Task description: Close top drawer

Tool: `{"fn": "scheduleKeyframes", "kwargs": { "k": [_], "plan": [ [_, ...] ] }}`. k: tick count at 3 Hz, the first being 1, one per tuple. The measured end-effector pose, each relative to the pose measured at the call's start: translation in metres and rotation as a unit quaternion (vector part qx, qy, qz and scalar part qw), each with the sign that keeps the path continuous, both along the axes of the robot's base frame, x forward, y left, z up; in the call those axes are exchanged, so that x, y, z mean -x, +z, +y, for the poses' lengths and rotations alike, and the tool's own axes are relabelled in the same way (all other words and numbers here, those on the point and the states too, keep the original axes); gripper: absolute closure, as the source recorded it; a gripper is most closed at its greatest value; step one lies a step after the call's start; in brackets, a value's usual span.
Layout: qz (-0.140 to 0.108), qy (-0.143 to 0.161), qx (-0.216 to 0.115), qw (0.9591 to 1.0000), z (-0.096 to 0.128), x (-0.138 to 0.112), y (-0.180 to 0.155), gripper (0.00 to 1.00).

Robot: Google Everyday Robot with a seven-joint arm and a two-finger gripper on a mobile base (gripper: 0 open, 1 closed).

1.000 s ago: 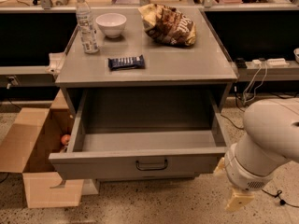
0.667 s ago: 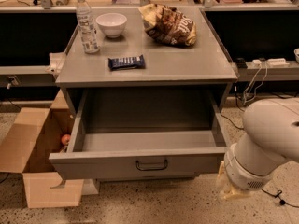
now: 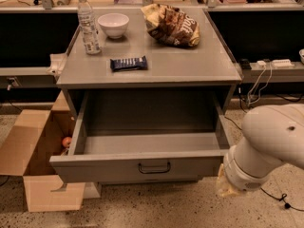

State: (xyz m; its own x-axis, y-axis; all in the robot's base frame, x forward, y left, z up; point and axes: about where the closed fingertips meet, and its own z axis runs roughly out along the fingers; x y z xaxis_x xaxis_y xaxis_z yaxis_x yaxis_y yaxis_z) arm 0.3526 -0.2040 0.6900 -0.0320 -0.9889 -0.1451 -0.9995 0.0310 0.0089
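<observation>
The top drawer [image 3: 118,169] of the grey cabinet stands pulled far out toward me. Its deep grey interior [image 3: 149,143] is bare. The dark wire handle [image 3: 154,167] sits at the centre of the front panel. My white arm [image 3: 266,148] comes in from the lower right. My gripper [image 3: 224,186] shows only as a pale yellowish tip just below the arm's wrist. It is low, right beside the right end of the drawer front; contact cannot be made out.
On the cabinet top [image 3: 190,61] stand a water bottle [image 3: 88,23], a white bowl [image 3: 113,24], a chip bag [image 3: 172,25] and a dark snack bar [image 3: 128,63]. An open cardboard box [image 3: 35,160] sits on the floor at the left. Cables [image 3: 256,87] hang at the right.
My gripper has moved left and slightly up, from out at the lower right to the right end of the drawer front. The drawer has not visibly moved.
</observation>
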Motion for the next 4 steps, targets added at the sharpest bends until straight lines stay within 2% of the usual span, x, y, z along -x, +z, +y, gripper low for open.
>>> {"fn": "scheduleKeyframes", "kwargs": {
  "k": [1, 2, 3, 4],
  "plan": [
    [-0.03, 0.016, -0.015, 0.9993, 0.01, -0.038, -0.034, 1.0],
    [-0.055, 0.028, -0.027, 0.9977, 0.025, -0.072, -0.054, 1.0],
    [-0.058, 0.029, -0.029, 0.9975, 0.027, -0.075, -0.056, 1.0],
    [-0.058, 0.029, -0.029, 0.9975, 0.027, -0.075, -0.056, 0.85]
  ]
}}
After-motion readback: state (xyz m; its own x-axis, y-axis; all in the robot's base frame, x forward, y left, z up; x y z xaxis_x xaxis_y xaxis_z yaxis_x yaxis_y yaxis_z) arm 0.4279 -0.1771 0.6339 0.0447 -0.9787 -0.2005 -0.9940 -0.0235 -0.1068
